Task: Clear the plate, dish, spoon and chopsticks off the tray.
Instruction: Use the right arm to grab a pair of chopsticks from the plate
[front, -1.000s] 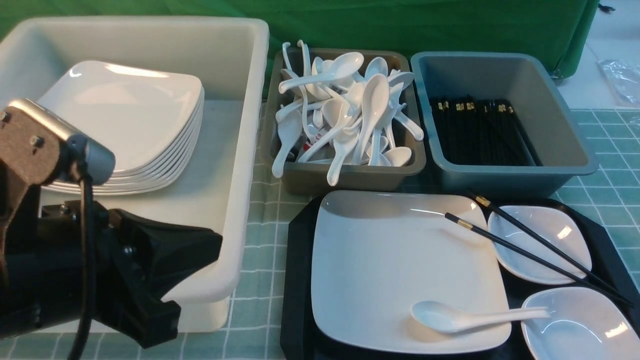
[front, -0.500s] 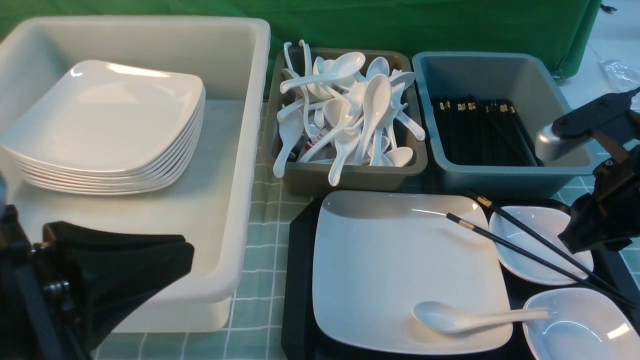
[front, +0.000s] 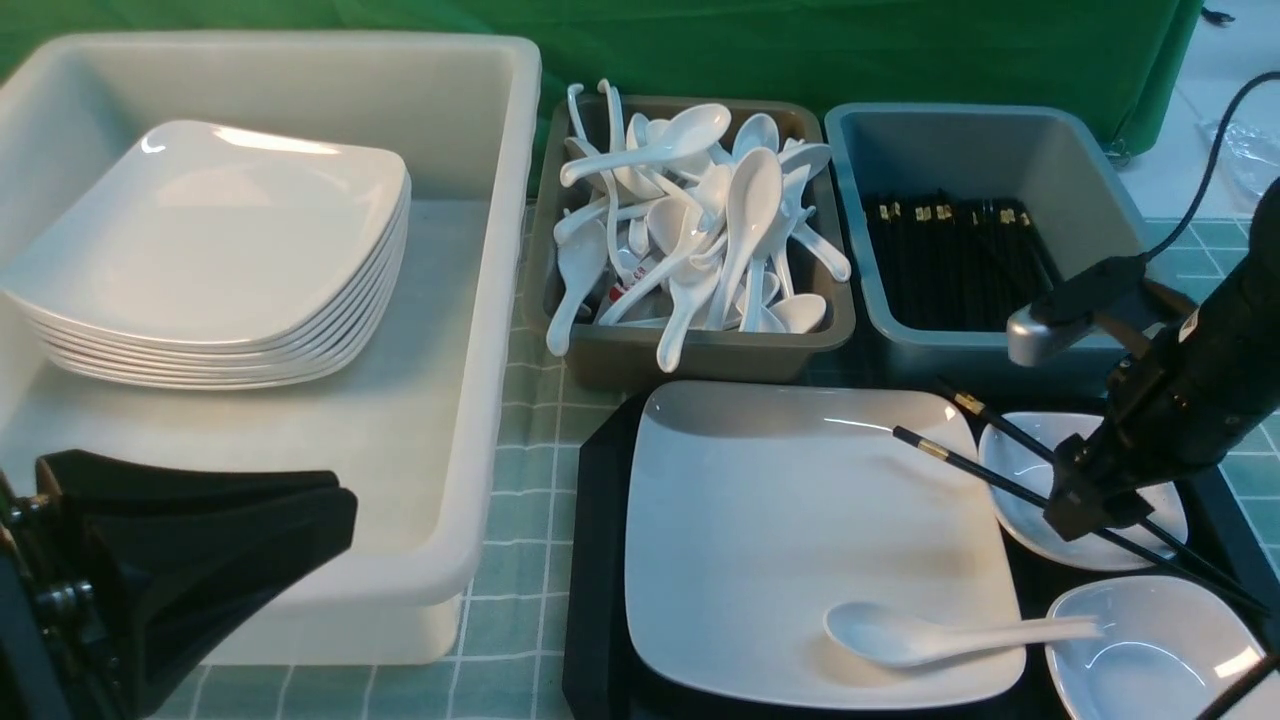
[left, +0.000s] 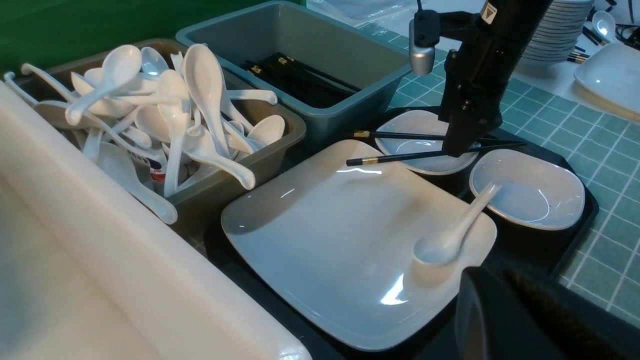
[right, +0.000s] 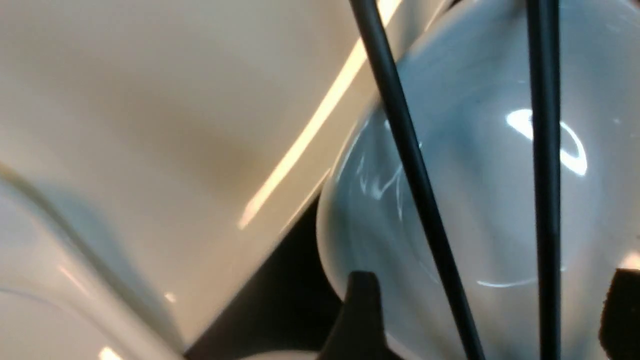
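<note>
The black tray (front: 592, 560) holds the large white plate (front: 800, 540), and the spoon (front: 930, 636) lies on the plate's near right corner. Two small white dishes (front: 1120, 500) (front: 1150, 655) sit at the tray's right. The black chopsticks (front: 985, 470) lie across the far dish. My right gripper (front: 1090, 512) is down over them. In the right wrist view its open fingers (right: 360, 315) straddle both chopsticks (right: 415, 170) above that dish (right: 480, 210). My left gripper (front: 335, 512) hangs shut and empty at the near left.
A big white tub (front: 470, 300) with a stack of square plates (front: 210, 250) stands at the left. Behind the tray are a grey tub (front: 700, 350) heaped with spoons and a blue-grey tub (front: 1000, 345) of chopsticks. Green checked cloth covers the table.
My right arm came in from the right and dropped over the chopsticks, its jaws spreading wide. My left arm drew back and up towards the near left corner.
</note>
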